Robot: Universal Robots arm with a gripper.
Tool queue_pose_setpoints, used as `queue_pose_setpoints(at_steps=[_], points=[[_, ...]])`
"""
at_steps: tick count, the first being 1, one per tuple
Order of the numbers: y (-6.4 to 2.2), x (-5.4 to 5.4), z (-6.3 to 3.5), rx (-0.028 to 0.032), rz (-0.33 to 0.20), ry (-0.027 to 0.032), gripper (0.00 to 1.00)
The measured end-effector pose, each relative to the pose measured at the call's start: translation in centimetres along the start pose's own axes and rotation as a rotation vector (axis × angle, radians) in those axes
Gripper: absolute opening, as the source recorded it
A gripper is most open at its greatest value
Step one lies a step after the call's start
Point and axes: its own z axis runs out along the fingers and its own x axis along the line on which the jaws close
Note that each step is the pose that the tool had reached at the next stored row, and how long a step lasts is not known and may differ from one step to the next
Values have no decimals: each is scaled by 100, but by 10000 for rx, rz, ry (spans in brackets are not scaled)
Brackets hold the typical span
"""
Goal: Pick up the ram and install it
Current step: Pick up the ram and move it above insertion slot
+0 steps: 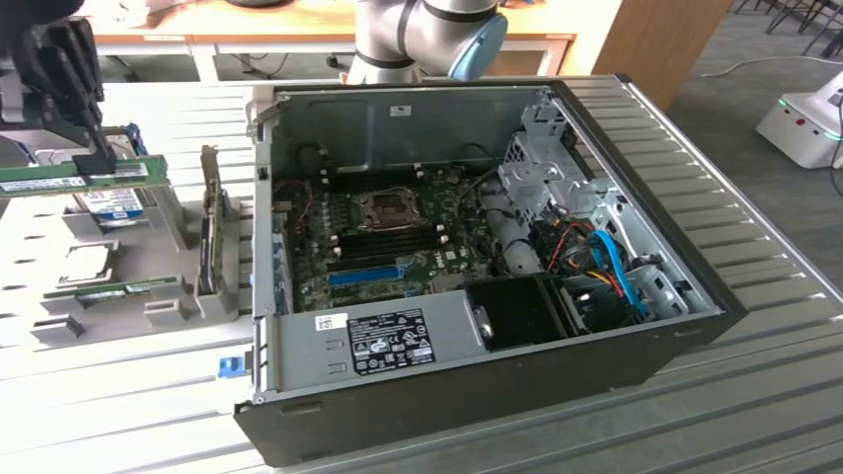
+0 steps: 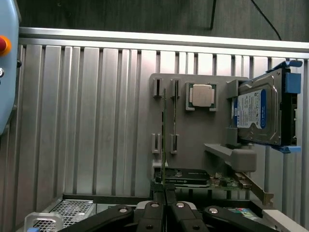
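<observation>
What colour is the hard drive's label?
Blue and white, on the boxy silver hard drive; best in the wrist view.

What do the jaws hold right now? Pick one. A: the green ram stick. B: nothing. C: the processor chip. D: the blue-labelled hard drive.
A: the gripper has its jaws shut on the ram, a thin green stick at the exterior view's left.

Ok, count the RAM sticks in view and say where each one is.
2. One ram is clamped in the jaws of the gripper over the gray tray; the second stick stands in a tray slot. Others inside the computer case may be hidden.
</observation>
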Motion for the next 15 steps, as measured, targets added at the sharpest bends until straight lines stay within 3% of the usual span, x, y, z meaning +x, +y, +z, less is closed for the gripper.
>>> queue_pose_setpoints(at_steps=[15], points=[[-370, 7, -14, 0, 1, -1, 12]])
